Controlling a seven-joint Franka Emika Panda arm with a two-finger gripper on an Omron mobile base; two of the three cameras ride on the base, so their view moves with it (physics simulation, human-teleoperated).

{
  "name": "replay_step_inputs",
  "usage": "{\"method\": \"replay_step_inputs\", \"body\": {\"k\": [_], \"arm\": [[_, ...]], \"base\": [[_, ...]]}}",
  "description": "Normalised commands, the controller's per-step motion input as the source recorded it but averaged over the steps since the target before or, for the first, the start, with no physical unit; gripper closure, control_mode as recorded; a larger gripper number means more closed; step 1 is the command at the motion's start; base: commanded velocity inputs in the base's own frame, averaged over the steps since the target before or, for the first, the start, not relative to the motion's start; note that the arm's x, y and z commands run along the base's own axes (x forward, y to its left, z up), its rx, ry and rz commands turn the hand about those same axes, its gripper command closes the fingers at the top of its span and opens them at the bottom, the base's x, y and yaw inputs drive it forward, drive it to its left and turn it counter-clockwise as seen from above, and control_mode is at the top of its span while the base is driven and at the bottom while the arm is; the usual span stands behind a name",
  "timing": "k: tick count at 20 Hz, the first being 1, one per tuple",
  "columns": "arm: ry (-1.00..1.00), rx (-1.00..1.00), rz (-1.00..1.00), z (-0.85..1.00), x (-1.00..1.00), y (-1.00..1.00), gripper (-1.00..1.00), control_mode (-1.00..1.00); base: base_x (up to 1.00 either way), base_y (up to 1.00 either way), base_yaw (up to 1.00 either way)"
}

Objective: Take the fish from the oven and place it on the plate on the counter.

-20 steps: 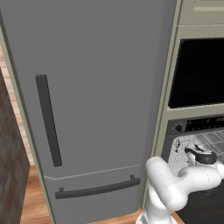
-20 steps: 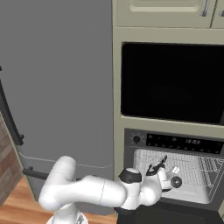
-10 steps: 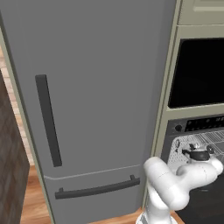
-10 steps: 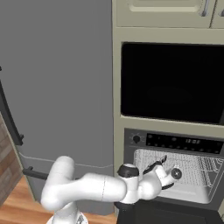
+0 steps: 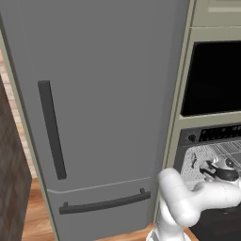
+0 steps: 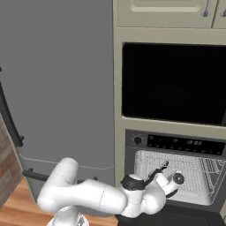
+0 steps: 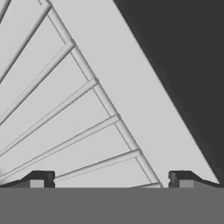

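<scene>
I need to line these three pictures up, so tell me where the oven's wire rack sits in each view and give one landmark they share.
Left base view: wire rack at the right edge, low, under the dark control strip.
Right base view: lower right, inside the oven, behind the gripper.
Hand view: pale bars fanning across the left half, close up.
Shared landmark: the rack itself; the control strip links both base views.

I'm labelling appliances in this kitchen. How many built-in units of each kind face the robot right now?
Fridge: 1
Microwave: 1
Oven: 1
Upper cabinet: 1
Total: 4
</scene>
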Motion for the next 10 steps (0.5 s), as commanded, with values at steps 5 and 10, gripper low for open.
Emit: {"method": "replay_step_inputs", "body": {"k": [5, 10], "arm": [[0.10, 0.30, 0.00, -1.00, -1.00, 0.11, 1.00, -1.00], [0.34, 0.32, -0.03, -0.77, -1.00, 0.23, 1.00, -1.00]], "base": [[0.00, 0.00, 0.00], [0.00, 0.00, 0.00]]}}
